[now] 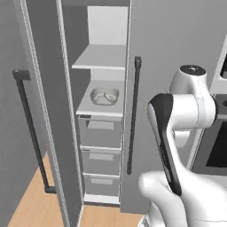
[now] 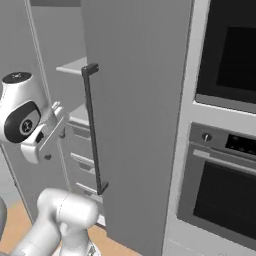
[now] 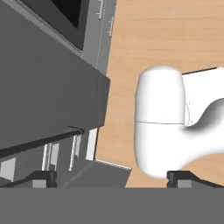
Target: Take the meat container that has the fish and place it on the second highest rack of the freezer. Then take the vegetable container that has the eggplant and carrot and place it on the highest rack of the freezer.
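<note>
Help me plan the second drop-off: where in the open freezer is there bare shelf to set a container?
The highest rack, under the freezer ceiling, is bare across its width. The second highest rack, above the drawers, is taken mid-shelf by a bowl.

I see the tall grey freezer (image 1: 88, 111) open at centre left of the left base view. Its topmost pale shelf board (image 1: 101, 60) lies bare; the shelf below (image 1: 88, 106) carries a white bowl (image 1: 105, 96), blocking its middle.
</note>
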### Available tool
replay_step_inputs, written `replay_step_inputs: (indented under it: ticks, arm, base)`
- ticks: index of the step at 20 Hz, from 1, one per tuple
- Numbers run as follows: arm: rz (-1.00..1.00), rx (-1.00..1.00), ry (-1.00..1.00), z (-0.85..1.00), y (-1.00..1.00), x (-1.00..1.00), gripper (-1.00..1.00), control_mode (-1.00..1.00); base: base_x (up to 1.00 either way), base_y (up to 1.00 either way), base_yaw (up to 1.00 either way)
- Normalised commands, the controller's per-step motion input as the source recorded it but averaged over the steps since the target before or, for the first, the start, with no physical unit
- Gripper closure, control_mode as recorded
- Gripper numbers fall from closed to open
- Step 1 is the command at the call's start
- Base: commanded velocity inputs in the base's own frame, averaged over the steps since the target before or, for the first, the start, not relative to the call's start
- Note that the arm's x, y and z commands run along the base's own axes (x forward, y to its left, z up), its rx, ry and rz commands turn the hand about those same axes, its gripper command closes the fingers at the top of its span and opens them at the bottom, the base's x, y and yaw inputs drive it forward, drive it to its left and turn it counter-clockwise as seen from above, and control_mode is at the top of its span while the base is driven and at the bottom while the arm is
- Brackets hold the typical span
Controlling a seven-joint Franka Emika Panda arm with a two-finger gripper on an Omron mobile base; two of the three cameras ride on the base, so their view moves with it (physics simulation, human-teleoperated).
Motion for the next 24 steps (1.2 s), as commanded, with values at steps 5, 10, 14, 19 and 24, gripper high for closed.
replay_step_inputs:
  ticks: [5, 10, 14, 19, 24]
  arm:
    - [0.0, 0.0, 0.0, 0.0, 0.0, 0.0, -1.0, 1.0]
    - [0.0, 0.0, 0.0, 0.0, 0.0, 0.0, -1.0, 1.0]
    - [0.0, 0.0, 0.0, 0.0, 0.0, 0.0, -1.0, 1.0]
    - [0.0, 0.0, 0.0, 0.0, 0.0, 0.0, -1.0, 1.0]
    - [0.0, 0.0, 0.0, 0.0, 0.0, 0.0, -1.0, 1.0]
  base:
    - [0.0, -1.0, -0.28]
    - [0.34, -1.0, -0.16]
    - [0.36, -1.0, 0.0]
    - [0.06, -1.0, -0.06]
    - [-0.16, -1.0, -0.25]
